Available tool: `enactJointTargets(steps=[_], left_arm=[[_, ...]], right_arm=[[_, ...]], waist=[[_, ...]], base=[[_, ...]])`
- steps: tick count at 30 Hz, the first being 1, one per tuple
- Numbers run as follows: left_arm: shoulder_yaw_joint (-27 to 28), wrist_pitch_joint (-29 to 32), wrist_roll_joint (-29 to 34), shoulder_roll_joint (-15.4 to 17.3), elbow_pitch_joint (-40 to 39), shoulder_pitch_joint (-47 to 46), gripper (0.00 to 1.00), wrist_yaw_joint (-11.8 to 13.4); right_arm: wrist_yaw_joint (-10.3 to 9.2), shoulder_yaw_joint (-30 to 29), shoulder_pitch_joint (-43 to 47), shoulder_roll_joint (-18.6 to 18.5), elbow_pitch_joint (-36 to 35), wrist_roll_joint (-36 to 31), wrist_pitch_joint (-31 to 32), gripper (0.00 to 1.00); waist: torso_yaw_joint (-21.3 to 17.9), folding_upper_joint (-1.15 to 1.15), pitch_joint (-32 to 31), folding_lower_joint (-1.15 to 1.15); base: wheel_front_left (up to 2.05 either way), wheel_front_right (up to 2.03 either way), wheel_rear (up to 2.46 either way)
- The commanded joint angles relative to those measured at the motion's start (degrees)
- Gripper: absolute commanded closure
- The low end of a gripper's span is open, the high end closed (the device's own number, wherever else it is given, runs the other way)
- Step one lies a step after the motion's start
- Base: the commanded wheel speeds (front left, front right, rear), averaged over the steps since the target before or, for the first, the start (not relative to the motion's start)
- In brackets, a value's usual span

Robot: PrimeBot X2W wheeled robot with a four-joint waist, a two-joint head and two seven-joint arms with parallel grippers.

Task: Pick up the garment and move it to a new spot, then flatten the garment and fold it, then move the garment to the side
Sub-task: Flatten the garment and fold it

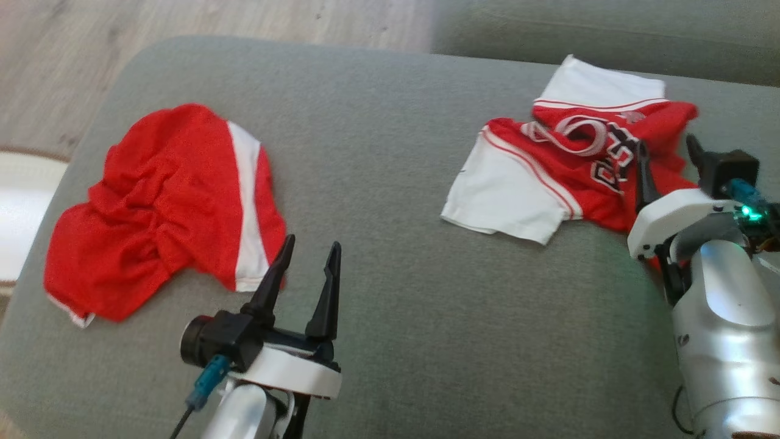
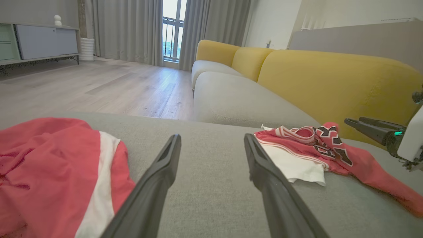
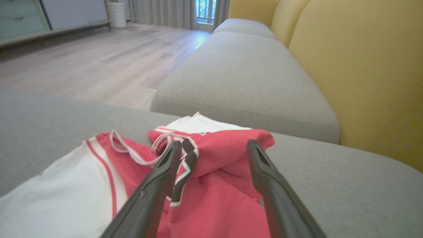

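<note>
On the seat cushion (image 1: 390, 274), the shorts (image 1: 164, 207) lie left, the jersey (image 1: 548, 177) right, well apart.

1. Left tool (image 1: 312, 242) — two long black fingers (image 1: 327, 286) tapering to points, set in a black block (image 1: 244, 335) on a white collar (image 1: 292, 373).
2. A round black camera (image 1: 194, 341) sits beside it, with a teal plug (image 1: 210, 375) and a dark cable (image 1: 180, 427).
3. Right tool (image 1: 665, 145) matches — glossy silver forearm (image 1: 725, 329), small green light (image 1: 744, 211) at the wrist.
</note>
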Motion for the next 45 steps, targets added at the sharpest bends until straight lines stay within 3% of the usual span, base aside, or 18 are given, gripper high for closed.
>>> enactJointTargets(steps=[1,17,25,31,36,45], left_arm=[[2.4,-0.54,0.72,0.1,-2.26,-0.84,0.0,0.31],[5.42,-0.54,0.54,0.1,-7.21,1.74,0.0,-0.07],[4.05,-0.54,0.55,0.1,-7.09,-0.02,0.0,-0.66],[2.65,-0.54,-0.34,0.1,-7.4,-1.91,0.0,-1.2],[1.46,-0.54,-0.99,0.1,-7.0,-3.38,0.0,-1.52],[-0.06,-0.54,-2.34,0.1,-6.78,-4.29,0.0,-1.08]], right_arm=[[-0.04,1.66,-0.75,0.82,-2.64,1.06,-1.13,0.0],[-0.04,8.71,21.5,2.16,-28.76,21.98,-2.85,0.0],[-0.04,6.61,19.15,2.17,-34.62,18.11,3.43,0.0],[-0.04,1.46,10.49,0.77,-31.44,13.59,11.19,0.0],[-0.04,-6.79,3.53,-0.13,-24.3,10.52,16.56,0.0],[-0.04,-10.63,-1.91,-2.93,-13.93,6.16,18.55,0.0]], waist=[[-1.75,0.0,-1.3,0.0],[-8.27,0.0,-3.42,0.0],[-7.0,0.0,0.4,0.0],[-4.02,0.0,4.97,0.0],[-1.0,0.0,7.54,0.0],[2.26,0.0,9.92,0.0]], base=[[0.0,0.0,0.0],[0.0,0.0,0.0],[0.0,0.0,0.0],[0.0,0.0,0.0],[0.0,0.0,0.0],[0.0,0.0,0.0]])
